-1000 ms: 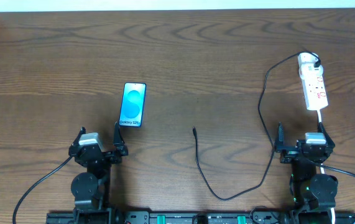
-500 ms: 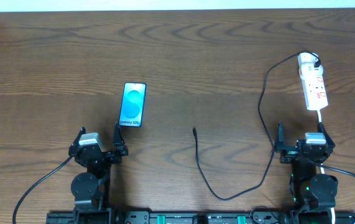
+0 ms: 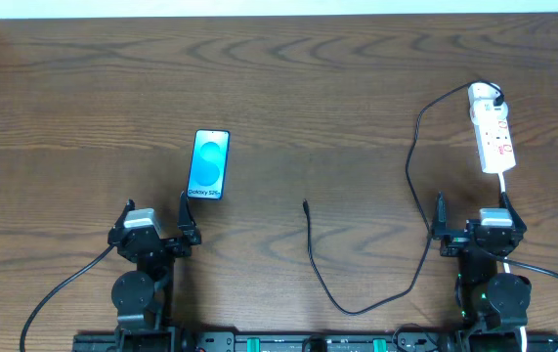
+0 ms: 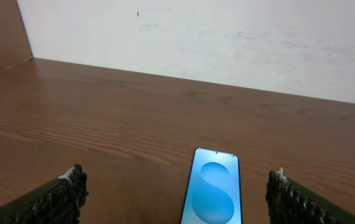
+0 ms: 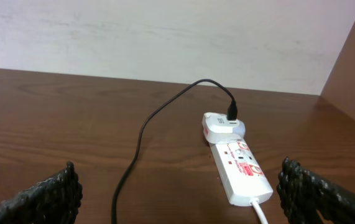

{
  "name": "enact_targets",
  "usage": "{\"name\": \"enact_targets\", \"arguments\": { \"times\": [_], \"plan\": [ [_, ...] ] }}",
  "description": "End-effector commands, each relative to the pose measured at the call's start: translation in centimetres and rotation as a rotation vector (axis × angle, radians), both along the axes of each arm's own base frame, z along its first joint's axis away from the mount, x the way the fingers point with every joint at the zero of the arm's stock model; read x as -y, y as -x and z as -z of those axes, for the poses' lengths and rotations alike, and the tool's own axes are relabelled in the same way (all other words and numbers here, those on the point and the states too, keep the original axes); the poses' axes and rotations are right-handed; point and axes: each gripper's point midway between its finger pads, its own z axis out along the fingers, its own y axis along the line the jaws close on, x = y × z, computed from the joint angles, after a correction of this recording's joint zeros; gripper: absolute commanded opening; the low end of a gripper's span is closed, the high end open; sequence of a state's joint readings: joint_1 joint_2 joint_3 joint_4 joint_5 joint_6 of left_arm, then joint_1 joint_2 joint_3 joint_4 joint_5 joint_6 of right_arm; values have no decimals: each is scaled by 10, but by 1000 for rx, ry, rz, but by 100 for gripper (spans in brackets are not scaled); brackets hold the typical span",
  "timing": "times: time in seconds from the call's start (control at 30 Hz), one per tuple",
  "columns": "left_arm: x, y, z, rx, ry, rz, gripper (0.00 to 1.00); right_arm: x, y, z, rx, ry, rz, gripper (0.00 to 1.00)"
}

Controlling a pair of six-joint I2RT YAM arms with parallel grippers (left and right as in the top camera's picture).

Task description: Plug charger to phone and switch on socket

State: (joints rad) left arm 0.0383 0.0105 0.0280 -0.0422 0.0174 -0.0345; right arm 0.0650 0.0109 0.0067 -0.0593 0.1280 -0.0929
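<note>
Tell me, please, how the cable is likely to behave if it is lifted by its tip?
The cable is probably floppy: it lies in loose curves, so the rest would likely trail behind the tip. It looks thin, so it may slip in a grip. Its far end is plugged in at the socket, so a long pull might drag that.

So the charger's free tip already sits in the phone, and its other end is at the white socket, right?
No. The overhead view shows the charger's free tip lying on the table, apart from the phone. Its other end is at the white socket, as you said.
</note>
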Motion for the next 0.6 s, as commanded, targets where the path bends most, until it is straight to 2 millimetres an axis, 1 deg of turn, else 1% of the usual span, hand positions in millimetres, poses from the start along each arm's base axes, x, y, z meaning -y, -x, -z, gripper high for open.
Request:
{"name": "enact_targets", "arguments": {
  "times": [0.0,0.17,0.27,0.3,0.33,0.57],
  "plan": [
    [0,0,18,-48,13,-3,93,0,0,0,0,13,3,99],
    [0,0,14,-32,13,-3,93,0,0,0,0,13,3,99],
    [0,-2,-2,32,9,-3,93,0,0,0,0,13,3,99],
    [-1,-2,-9,55,5,-3,91,0,0,0,0,13,3,99],
    [-1,-2,-17,76,4,-4,93,0,0,0,0,13,3,99],
    [-1,1,-55,117,2,-7,93,0,0,0,0,13,3,99]
  ]
}}
